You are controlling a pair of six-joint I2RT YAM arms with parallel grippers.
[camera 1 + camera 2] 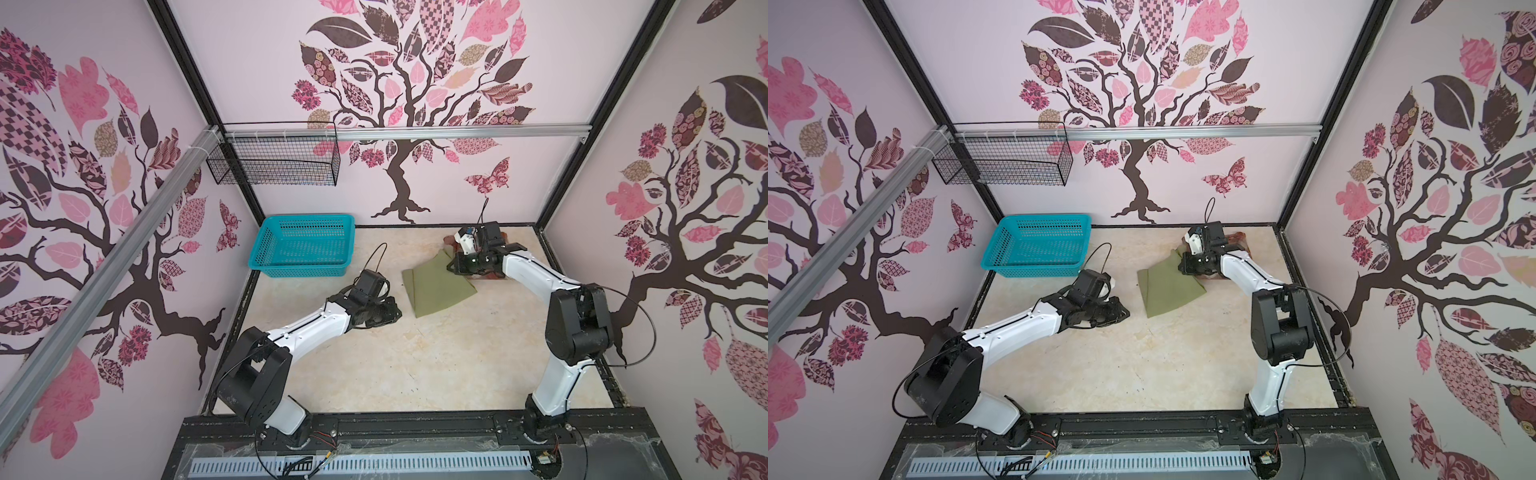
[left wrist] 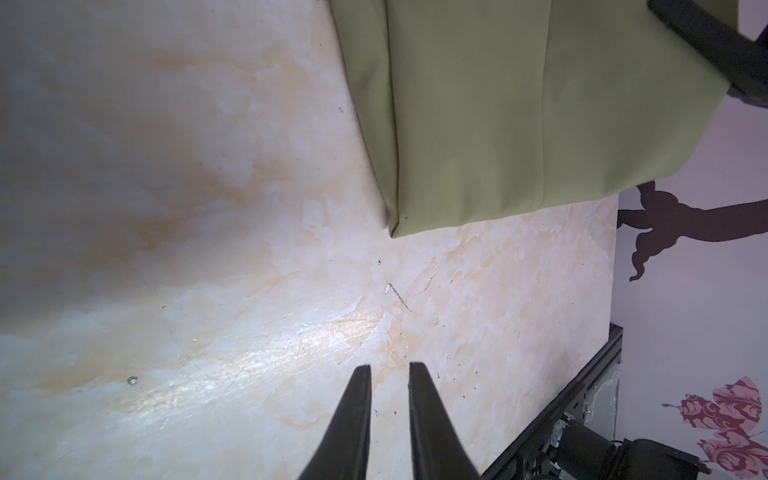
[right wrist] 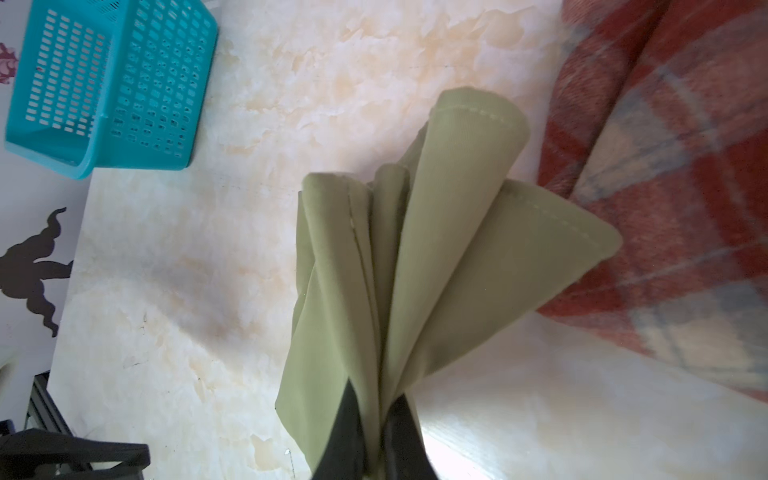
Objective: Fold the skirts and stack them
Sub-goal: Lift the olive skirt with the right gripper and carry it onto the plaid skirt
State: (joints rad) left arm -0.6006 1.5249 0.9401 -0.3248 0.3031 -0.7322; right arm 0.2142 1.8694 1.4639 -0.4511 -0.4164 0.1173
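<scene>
Skirts: two pieces, one green and one plaid, both in the far right part of the surface (image 1: pixel 415 365).
Basket (image 1: pixel 297 269): turquoise plastic, far left corner, nothing seen in it, well apart from both skirts.
Left fingers (image 2: pixel 357 415): low over bare surface, narrowly parted, holding nothing. They are near the green skirt (image 1: pixel 432 291), at its left edge, not touching.
Green skirt: a folded flat panel lying mid-surface with its far right corner raised. Judged thin, light, smooth and limp. The layers fan apart where lifted, so the fold will likely slip. Best taken at a folded corner with all layers pinched together.
Right fingers (image 3: pixel 401 440): clamped on that raised corner, with several layers caught between them.
Plaid skirt (image 3: pixel 685 187): just right of the pinched corner, largely hidden under the right arm in both top views. Judged thick, woolly, heavier and less slippery, so a steady base for a stack.
Edges: the back wall and right wall stand close to the plaid skirt, leaving little room there.
Open room: wide bare surface toward the front and between the arms. A short carry rightward looks unobstructed.
</scene>
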